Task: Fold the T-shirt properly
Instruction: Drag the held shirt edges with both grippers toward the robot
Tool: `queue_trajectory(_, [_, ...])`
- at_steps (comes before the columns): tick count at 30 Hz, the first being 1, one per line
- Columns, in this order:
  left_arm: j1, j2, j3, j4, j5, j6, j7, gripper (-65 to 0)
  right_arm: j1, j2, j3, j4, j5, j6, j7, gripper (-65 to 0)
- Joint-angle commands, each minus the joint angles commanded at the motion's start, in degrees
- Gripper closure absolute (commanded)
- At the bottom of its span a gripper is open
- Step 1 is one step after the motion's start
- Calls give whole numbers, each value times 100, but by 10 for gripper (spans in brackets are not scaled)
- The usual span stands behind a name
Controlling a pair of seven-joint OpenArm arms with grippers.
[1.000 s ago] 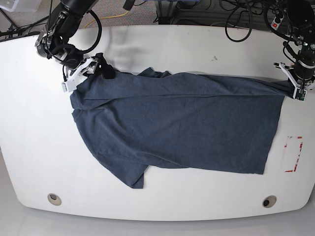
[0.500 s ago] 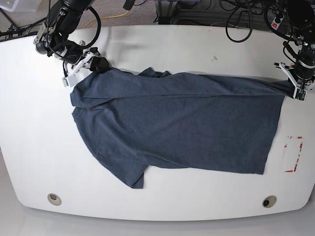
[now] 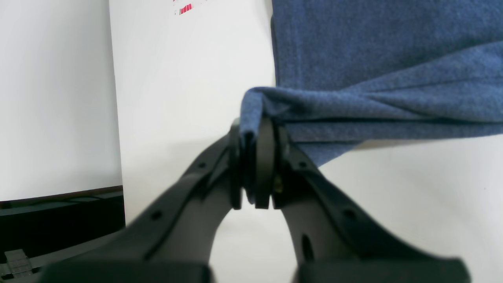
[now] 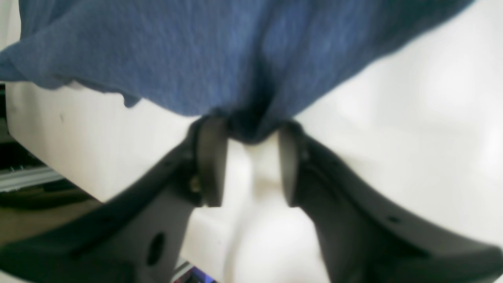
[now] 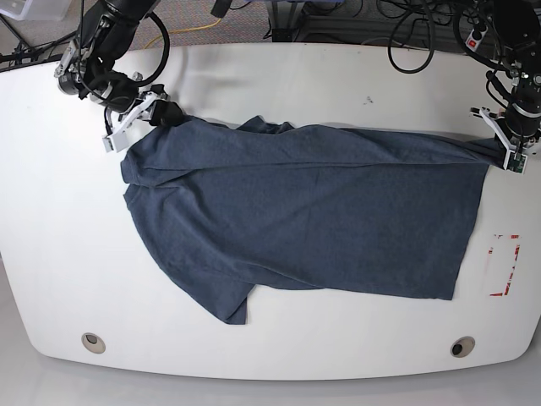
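T-shirt (image 5: pixel 304 211) lies spread across white table (image 5: pixel 279 76), plain side up, one sleeve pointing to near edge. Left gripper (image 3: pixel 253 173) at hem corner, base view's right side: jaws pressed together w/ bunched cloth pinched between, fabric pulled taut from there. Right gripper (image 4: pixel 251 157) at shoulder end, base view's left: jaws apart, a fold of cloth sagging between the tips; blurred, can't tell if gripped. Red-marked label (image 5: pixel 505 265) on table just beside hem.
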Motion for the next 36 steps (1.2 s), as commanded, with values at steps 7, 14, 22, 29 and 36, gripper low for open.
queue_trajectory(7, [0, -9, 0, 0, 0, 0, 0, -18, 132, 26, 0, -554, -9, 0, 35, -90])
queue_trajectory(14, [0, -9, -9, 0, 0, 0, 0, -18, 62, 26, 0, -193, 0, 0, 79, 0])
queue_trajectory(22, [0, 18, 26, 88, 0, 0, -519, -18, -747, 44, 18, 1310, 44, 0, 70, 0])
queue_trajectory(29, [0, 26, 176, 316, 0, 18, -914, -19, -1310, 378, 35, 2338, 53, 0, -251, 0])
queue_trajectory(36, [-176, 26, 149, 334, 0, 18, -914, -18, -1776, 809, 44, 2497, 53, 0, -251, 0])
